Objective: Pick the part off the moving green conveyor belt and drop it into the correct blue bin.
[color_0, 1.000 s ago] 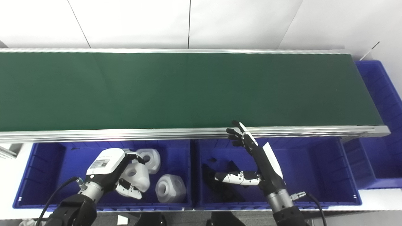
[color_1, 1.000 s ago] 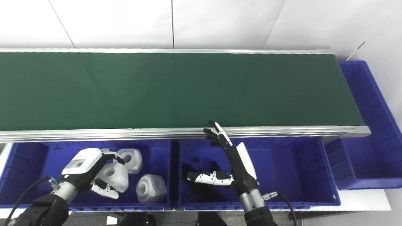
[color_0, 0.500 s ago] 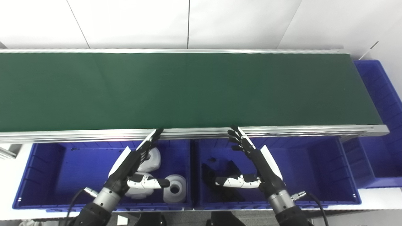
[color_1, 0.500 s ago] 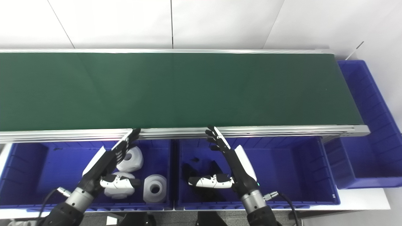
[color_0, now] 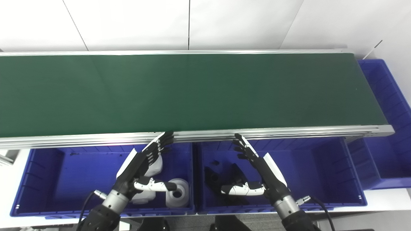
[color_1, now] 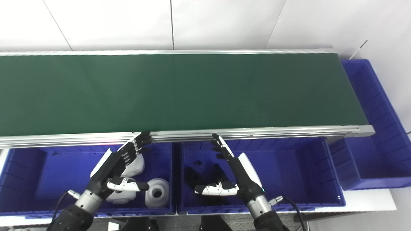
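Left eye view: a long green conveyor belt [color_0: 192,93] with a matte, smooth surface and shiny metal side rails runs across the scene, and no part is visible anywhere on it. Below it sit two ribbed blue plastic bins side by side. The left bin [color_0: 41,179] holds chunky white parts [color_0: 178,192], rounded blocks with a round hole, glossy like moulded plastic. The right bin [color_0: 321,173] holds dark black parts [color_0: 221,176], angular and hard to make out. A third blue bin [color_0: 388,96] stands past the belt's right end.

The left robot hand [color_0: 141,163] hovers over the left bin, fingers straight and spread, holding nothing. The right robot hand [color_0: 257,166] hovers over the right bin, likewise spread wide and empty.

Likely risks: with the belt moving, a late reach could let a part ride off the end into the far bin, and the smooth white blocks may slip from a loose hold.
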`<state>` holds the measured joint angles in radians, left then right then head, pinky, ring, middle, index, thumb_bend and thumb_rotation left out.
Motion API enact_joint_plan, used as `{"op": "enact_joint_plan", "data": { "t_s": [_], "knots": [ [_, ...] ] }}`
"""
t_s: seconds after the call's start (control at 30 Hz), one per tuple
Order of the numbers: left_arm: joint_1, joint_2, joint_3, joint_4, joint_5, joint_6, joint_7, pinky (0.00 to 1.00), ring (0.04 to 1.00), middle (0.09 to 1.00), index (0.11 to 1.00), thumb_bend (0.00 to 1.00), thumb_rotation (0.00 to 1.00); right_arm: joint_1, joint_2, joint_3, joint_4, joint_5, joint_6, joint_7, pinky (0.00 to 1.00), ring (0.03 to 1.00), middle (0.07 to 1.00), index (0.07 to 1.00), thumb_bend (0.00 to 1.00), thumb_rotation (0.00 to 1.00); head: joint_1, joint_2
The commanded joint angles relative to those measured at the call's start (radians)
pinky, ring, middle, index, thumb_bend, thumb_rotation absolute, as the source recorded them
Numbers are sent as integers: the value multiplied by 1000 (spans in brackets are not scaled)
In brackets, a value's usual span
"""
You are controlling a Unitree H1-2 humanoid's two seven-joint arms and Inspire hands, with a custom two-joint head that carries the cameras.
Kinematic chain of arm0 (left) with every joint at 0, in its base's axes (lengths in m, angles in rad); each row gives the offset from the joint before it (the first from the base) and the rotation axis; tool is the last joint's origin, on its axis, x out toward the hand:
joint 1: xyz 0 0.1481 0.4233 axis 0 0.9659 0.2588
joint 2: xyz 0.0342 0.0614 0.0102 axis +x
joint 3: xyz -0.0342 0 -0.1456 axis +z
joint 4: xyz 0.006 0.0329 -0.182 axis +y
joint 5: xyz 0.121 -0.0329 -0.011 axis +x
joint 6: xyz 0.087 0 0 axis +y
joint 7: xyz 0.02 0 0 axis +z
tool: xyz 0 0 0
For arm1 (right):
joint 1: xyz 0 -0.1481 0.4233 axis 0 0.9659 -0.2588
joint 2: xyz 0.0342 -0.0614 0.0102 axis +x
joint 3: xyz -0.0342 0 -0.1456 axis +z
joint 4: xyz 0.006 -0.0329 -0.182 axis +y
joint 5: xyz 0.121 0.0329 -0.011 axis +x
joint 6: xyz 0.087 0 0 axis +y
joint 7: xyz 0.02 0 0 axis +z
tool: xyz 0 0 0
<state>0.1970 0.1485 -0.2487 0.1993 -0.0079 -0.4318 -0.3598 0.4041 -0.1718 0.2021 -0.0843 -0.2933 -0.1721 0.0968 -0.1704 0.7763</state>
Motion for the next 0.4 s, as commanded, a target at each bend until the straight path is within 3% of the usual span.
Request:
{"op": "enact_joint_plan", "data": {
  "t_s": [0.0,0.2,0.37],
  "knots": [
    [-14,-2,-1,-7,16,-38,17,854,908,924,912,885,313,-9,-4,-5,5,7,-77,-23,845,902,932,1000,887,349,9,-9],
    [-6,19,-17,-28,56,-38,76,871,912,923,896,900,303,-17,20,12,23,-5,-100,-47,830,893,927,1000,887,366,13,-25],
    [26,33,-26,-70,59,-38,116,872,907,920,883,919,305,-9,41,16,30,-6,-163,-81,823,874,909,996,884,357,12,-49]
  ]
}}
